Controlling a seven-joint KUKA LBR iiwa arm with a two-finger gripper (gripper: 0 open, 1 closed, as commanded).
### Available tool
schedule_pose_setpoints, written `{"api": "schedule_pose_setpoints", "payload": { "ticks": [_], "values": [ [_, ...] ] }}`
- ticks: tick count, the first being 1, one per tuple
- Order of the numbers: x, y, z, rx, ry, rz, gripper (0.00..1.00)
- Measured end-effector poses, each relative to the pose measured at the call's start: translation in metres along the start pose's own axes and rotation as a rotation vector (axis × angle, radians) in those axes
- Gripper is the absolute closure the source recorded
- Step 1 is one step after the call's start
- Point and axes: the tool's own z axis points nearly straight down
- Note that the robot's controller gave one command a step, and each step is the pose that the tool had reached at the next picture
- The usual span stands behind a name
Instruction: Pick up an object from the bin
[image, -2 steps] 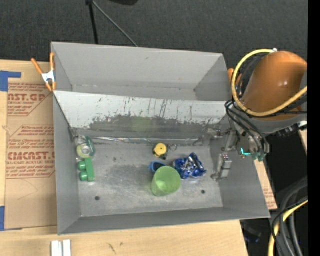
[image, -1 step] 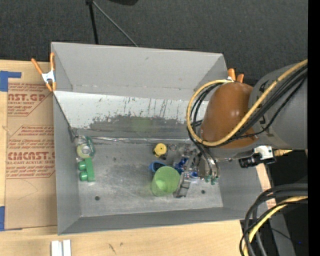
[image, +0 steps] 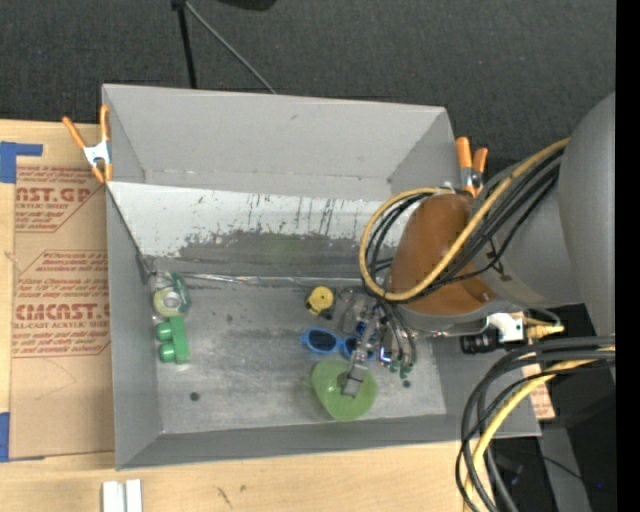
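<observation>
My gripper reaches down at the bin's front right, its fingertip resting over a round light-green lid-like piece on the floor. Just to the left of the gripper lies a small blue object. A small yellow round piece sits a little farther back, near the rear wall.
At the bin's left side a green block-like toy lies beside a small clear and green round thing. The arm with its brown cover and cables hangs over the bin's right wall.
</observation>
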Motion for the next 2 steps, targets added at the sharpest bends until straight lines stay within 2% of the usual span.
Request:
{"api": "schedule_pose_setpoints", "payload": {
  "ticks": [1, 2],
  "values": [
    [0.007, -0.003, 0.01, 0.008, 0.017, 0.0, 1.0],
    [0.018, 0.023, -0.135, 0.005, 0.012, -0.001, 1.0]
  ]
}}
